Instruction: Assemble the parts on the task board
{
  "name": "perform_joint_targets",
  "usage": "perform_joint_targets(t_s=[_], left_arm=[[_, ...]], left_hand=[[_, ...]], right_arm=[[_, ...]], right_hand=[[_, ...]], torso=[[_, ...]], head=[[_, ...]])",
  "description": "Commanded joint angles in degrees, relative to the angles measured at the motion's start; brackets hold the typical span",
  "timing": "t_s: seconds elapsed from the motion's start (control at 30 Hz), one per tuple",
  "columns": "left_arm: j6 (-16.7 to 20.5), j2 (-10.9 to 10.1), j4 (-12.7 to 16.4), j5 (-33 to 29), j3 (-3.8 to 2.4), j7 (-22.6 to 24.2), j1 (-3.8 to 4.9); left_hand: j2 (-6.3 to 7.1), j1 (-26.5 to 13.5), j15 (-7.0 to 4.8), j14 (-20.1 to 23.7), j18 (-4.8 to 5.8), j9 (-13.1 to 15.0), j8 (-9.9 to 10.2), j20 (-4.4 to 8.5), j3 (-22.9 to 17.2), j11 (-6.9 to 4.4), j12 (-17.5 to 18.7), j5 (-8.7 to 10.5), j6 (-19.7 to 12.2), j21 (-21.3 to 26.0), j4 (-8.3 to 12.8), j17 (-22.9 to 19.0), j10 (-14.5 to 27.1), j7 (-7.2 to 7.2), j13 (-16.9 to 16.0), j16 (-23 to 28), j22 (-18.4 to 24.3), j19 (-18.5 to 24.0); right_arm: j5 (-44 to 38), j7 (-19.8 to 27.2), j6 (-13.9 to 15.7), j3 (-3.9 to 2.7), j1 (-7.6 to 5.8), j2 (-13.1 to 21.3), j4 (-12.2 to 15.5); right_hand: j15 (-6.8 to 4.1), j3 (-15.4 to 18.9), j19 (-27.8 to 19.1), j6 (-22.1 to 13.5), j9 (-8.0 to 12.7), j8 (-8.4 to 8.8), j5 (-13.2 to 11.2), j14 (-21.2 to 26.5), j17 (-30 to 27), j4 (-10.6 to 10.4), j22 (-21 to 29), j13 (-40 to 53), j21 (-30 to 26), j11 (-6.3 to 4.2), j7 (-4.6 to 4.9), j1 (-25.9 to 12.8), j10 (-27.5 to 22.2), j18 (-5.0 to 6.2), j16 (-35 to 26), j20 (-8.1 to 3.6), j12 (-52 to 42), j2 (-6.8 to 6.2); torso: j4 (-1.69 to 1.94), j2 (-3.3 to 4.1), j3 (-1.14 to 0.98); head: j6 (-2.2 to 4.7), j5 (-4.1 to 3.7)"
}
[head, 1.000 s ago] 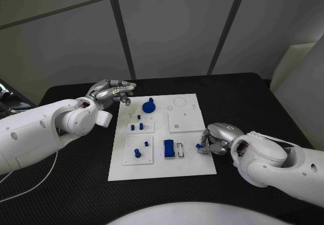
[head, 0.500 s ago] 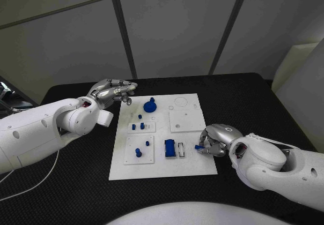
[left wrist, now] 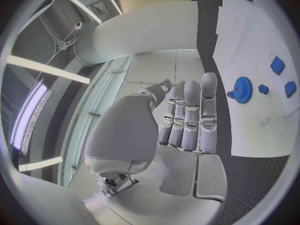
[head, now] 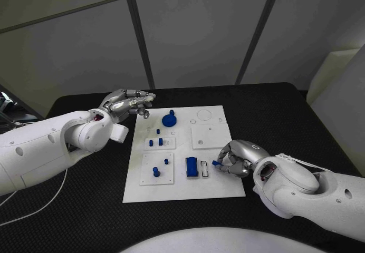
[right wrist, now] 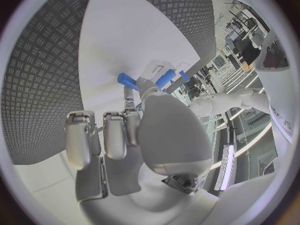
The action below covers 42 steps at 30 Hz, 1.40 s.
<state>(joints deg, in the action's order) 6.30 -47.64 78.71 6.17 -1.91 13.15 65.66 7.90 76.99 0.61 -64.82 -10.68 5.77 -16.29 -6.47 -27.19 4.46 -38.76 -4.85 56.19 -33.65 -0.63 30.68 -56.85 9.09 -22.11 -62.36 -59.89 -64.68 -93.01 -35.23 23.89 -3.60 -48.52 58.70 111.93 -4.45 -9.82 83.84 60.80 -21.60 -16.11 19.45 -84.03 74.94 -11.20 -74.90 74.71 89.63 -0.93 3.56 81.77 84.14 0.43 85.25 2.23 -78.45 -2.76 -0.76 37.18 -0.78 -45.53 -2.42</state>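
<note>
Two hands flank the board [head: 182, 187]: right hand [head: 234, 158] pinches a peg [head: 216, 163]; left hand [head: 127, 101] hovers loosely curled, empty.

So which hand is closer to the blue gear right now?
Left. The left hand hovers at the board's far left corner, just beside the blue gear. The right hand is at the board's right edge, holding a small blue part, well apart from the gear.
</note>
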Motion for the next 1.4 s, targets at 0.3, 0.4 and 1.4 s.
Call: perform_joint_targets(t_s=[0.3, 0.4, 1.4], left_arm=[[-0.6, 0.0, 0.3, -0.2, -0.05, 0.2, 0.07], [-0.6, -0.1, 0.3, -0.2, -0.05, 0.2, 0.08], [-0.7, -0.2, 0.5, -0.2, -0.06, 0.0, 0.11]], left_hand=[[-0.32, -0.1, -0.01, 0.4, 0.24, 0.1, -0.3, 0.03, -0.1, 0.04, -0.4, -0.27, -0.5, 0.1, -0.3, -0.1, 0.4, 0.04, 0.1, 0.4, 0.1, 0.2], [-0.32, -0.1, -0.01, 0.4, 0.24, 0.1, -0.3, 0.03, -0.1, 0.04, -0.4, -0.27, -0.5, 0.1, -0.3, -0.1, 0.4, 0.04, 0.1, 0.4, 0.1, 0.2], [-0.32, -0.1, -0.01, 0.4, 0.24, 0.1, -0.3, 0.03, -0.1, 0.04, -0.4, -0.27, -0.5, 0.1, -0.3, -0.1, 0.4, 0.04, 0.1, 0.4, 0.1, 0.2]], right_arm=[[7.8, -0.5, 3.5, -0.02, -0.11, -2.0, -0.5], [8.8, -0.7, 2.4, -0.03, -0.11, -2.7, -0.8], [9.8, -2.4, 0.6, -0.05, -0.13, -6.4, -3.1]], right_hand=[[-0.05, -3.0, 6.1, 1.0, -1.9, 0.68, 1.0, -4.4, 6.8, 0.1, -15.0, 8.2, 0.3, -0.11, -0.25, -2.7, 1.7, -0.39, 0.2, -0.10, -0.3, -1.07], [-0.08, -3.4, 6.1, 1.3, -2.1, 0.73, 1.1, -4.4, 6.8, -0.4, -15.0, 8.3, 0.3, -0.18, -0.33, -3.7, 1.8, -0.39, 0.2, -0.11, -0.4, -1.42], [-0.82, -0.3, 6.2, 4.6, -4.7, -0.65, 6.7, -4.5, 7.0, -4.7, -15.1, 8.5, 0.4, -1.11, -1.53, -11.9, 2.2, -0.43, 0.3, -0.75, -0.5, -2.70]], torso=[[-0.01, 0.08, -0.04], [-0.06, 0.09, -0.04], [-0.08, 0.05, -0.08]], head=[[-0.09, 0.12], [-0.11, 0.25], [-0.16, 0.66]])
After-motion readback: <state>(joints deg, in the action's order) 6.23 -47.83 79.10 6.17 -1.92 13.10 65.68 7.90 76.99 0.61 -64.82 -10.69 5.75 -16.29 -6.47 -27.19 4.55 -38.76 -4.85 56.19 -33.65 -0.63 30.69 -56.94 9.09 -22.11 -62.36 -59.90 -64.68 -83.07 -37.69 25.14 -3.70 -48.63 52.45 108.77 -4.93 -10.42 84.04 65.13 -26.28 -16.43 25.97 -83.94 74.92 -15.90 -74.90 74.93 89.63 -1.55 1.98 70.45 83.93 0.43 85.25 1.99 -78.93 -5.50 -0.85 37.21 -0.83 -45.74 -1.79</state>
